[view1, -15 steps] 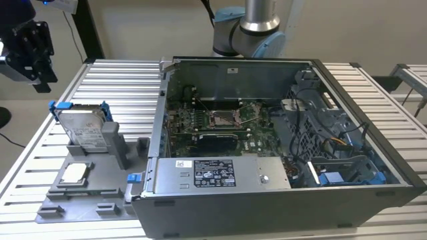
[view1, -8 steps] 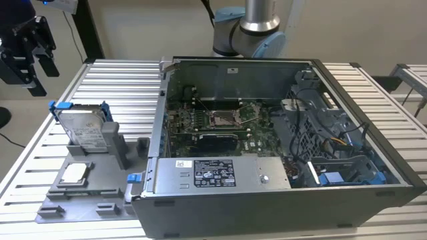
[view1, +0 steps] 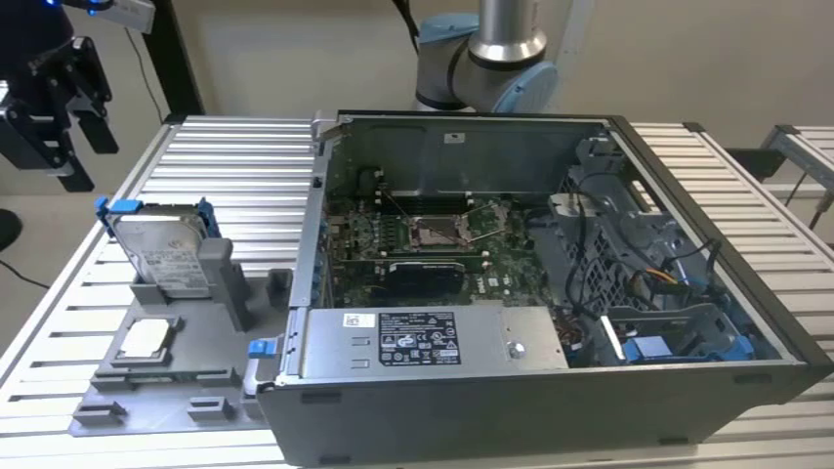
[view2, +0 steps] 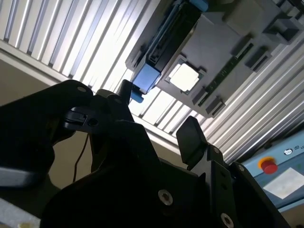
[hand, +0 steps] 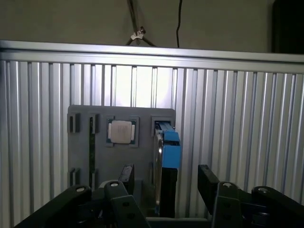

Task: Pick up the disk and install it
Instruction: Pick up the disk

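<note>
Your gripper point(hand: 166, 176) hangs wide open and empty, apart from the disk point(view1: 163, 249), which stands on edge in the grey holder point(view1: 195, 363) beside the chip point(view1: 146, 337), at the exterior view's left of the computer case point(view1: 521, 410).

Plain beige wall point(view1: 261, 49) behind. Ribbed aluminium surface point(view1: 222, 156), slats glaring bright in both wrist views. Black post point(view1: 176, 59) at exterior view's left. Pale floor point(view1: 39, 254) below.

Soft, even room light in the exterior view, computer case point(view1: 456, 156) interior shaded, bright white glare on the ribbed table point(view2: 107, 52) in the second wrist view, gripper point(view2: 158, 107) a dark, underexposed silhouette
</note>
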Motion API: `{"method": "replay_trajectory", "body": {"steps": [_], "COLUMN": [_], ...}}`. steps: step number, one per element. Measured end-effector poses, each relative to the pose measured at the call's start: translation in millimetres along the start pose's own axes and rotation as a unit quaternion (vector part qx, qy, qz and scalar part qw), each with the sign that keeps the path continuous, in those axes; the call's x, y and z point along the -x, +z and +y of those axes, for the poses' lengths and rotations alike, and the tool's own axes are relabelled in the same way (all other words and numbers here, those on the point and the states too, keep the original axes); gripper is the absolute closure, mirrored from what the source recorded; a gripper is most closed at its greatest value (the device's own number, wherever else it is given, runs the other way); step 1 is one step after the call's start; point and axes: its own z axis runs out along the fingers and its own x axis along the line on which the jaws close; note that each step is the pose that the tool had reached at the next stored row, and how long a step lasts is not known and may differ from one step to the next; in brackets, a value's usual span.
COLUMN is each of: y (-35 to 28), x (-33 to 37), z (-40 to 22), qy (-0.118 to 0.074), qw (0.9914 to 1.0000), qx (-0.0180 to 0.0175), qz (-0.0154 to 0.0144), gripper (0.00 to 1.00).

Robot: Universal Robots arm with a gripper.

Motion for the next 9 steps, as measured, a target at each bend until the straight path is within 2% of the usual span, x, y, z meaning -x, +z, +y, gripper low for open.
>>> {"method": "replay_trajectory", "body": {"steps": [9], "y": [16.3], "x": [-0.7], "z": [-4.8], "qy": [0.000], "qw": [1.00000], "qx": [-0.0001], "qz": [0.0000], "gripper": [0.00]}}
